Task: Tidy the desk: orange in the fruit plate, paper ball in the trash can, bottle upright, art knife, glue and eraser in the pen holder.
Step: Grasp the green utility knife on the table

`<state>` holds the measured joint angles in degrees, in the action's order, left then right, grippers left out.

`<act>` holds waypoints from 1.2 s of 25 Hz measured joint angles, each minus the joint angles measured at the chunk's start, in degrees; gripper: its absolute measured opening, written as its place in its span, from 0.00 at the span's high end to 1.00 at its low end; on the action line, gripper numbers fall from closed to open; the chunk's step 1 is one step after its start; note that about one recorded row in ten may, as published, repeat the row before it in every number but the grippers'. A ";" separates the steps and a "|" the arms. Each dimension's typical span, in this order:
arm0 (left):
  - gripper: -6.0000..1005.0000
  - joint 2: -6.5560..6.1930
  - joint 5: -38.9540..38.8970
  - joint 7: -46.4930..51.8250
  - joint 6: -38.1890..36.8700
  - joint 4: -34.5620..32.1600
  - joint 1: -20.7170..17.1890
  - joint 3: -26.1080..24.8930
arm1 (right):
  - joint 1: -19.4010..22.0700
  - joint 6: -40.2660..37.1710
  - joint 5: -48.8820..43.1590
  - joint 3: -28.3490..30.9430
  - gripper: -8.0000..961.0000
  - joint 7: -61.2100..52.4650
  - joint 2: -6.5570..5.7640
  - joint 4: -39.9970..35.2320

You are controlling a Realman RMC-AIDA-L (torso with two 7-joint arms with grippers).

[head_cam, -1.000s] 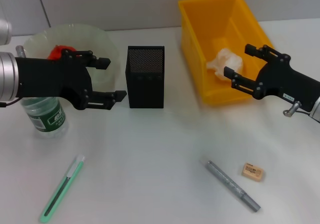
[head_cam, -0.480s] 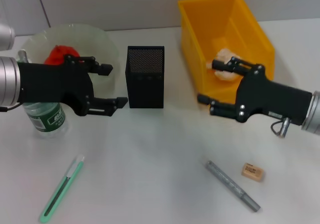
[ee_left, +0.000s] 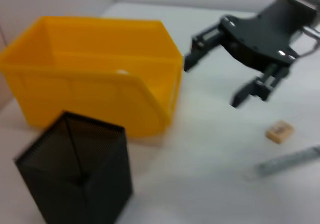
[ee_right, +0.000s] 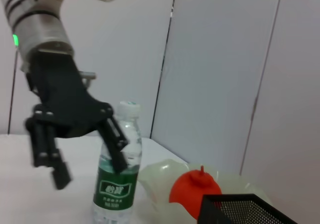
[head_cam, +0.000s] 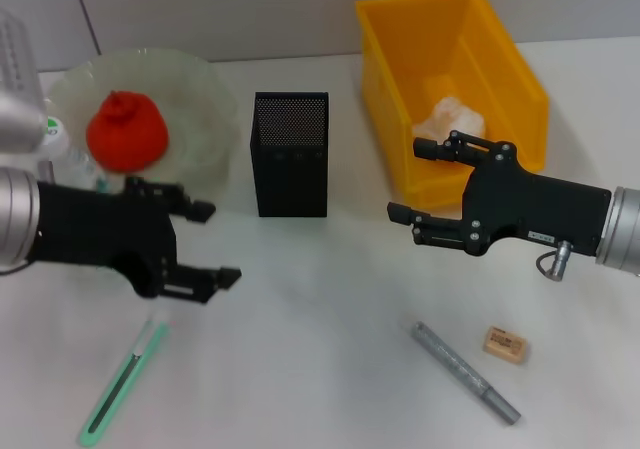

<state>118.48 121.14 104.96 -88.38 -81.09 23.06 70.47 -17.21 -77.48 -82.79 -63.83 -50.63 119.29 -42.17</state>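
Orange (head_cam: pixel 127 131) plated, paper ball (head_cam: pixel 450 119) binned, bottle (ee_right: pixel 118 168) upright; pen-holder items remain. My left end effector (head_cam: pixel 205 245) hangs wide above the knife (head_cam: pixel 124 380) at 7 o'clock; my right end effector (head_cam: pixel 408 183), wide and empty, is in front of the yellow trash can. Next: descend, grip.

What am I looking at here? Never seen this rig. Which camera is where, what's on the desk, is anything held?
It is a two-armed robot. One picture comes from its head, looking down; the other two from cameras on its wrists.

Both hands are open and hold nothing: the left hand hovers above the green art knife, the right hand in front of the yellow trash can.

The paper ball lies in the can, the orange on the fruit plate, the bottle stands upright. The pen holder, glue and eraser sit on the desk.
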 joint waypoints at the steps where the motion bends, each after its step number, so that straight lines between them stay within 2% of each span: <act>1: 0.21 0.00 0.00 0.00 0.00 0.00 0.00 0.00 | -0.19 0.58 0.00 -0.16 0.20 -0.02 -0.01 0.03; 7: 0.21 -0.04 2.91 5.08 -2.49 0.09 -0.88 4.03 | -0.83 0.84 0.00 -0.24 0.20 0.00 -0.02 0.30; 17: 0.21 0.07 5.26 10.78 -0.49 0.19 -1.60 4.28 | -1.80 2.21 0.00 -0.37 0.20 0.35 -0.02 0.55; 22: 0.21 0.09 7.45 16.75 2.28 0.34 -2.02 4.84 | -1.91 2.53 0.00 -0.14 0.20 0.38 -0.05 0.40; 30: 0.21 0.05 9.74 24.44 0.66 -1.69 -2.12 8.25 | -2.33 3.79 0.00 -0.29 0.20 0.51 -0.11 0.46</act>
<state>118.53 130.88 129.40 -87.72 -82.77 20.93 78.72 -19.54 -73.68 -82.79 -64.12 -50.12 119.18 -41.70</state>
